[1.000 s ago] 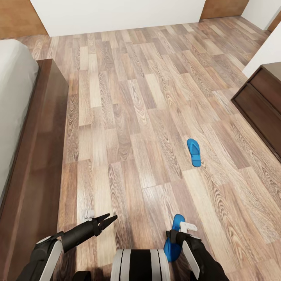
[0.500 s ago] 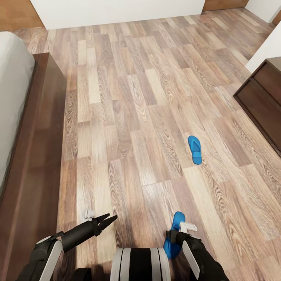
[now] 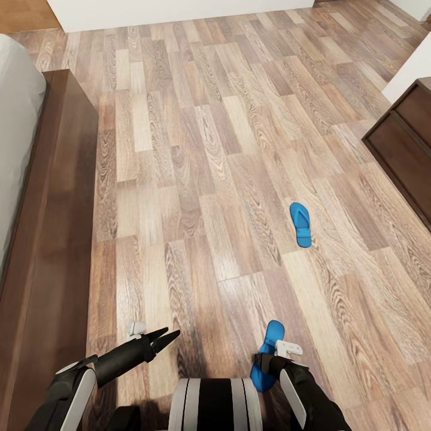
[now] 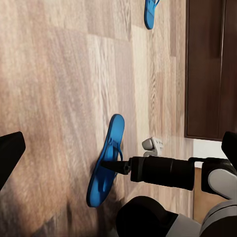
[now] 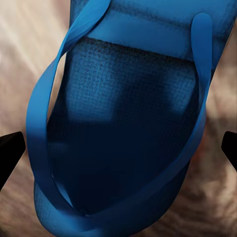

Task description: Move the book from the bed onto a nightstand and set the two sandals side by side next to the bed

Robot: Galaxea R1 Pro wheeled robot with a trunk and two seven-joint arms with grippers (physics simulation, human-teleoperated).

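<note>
Two bright blue sandals are on the wood-plank floor. One sandal (image 3: 300,223) lies alone to the right of the middle, also seen from the left wrist (image 4: 150,12). The other sandal (image 3: 266,356) (image 4: 106,163) lies just below my right gripper (image 3: 267,361) (image 4: 114,166). That gripper is open, its dark fingertips (image 5: 10,150) wide apart on either side of the blue straps (image 5: 42,108). My left gripper (image 3: 167,335) hovers open over bare floor, close to the bed (image 3: 54,239). The book and the nightstands are out of view.
The bed's dark wooden frame runs along the left, with the pale mattress (image 3: 18,120) above it. A dark-wood cabinet with drawer fronts (image 3: 407,155) stands at the right. A white wall (image 3: 179,9) closes the far side. Open floor lies between bed and cabinet.
The whole picture has slid up and away, so the camera has tipped further down. Both arms keep their pose. The near sandal shows slightly further out from the right gripper.
</note>
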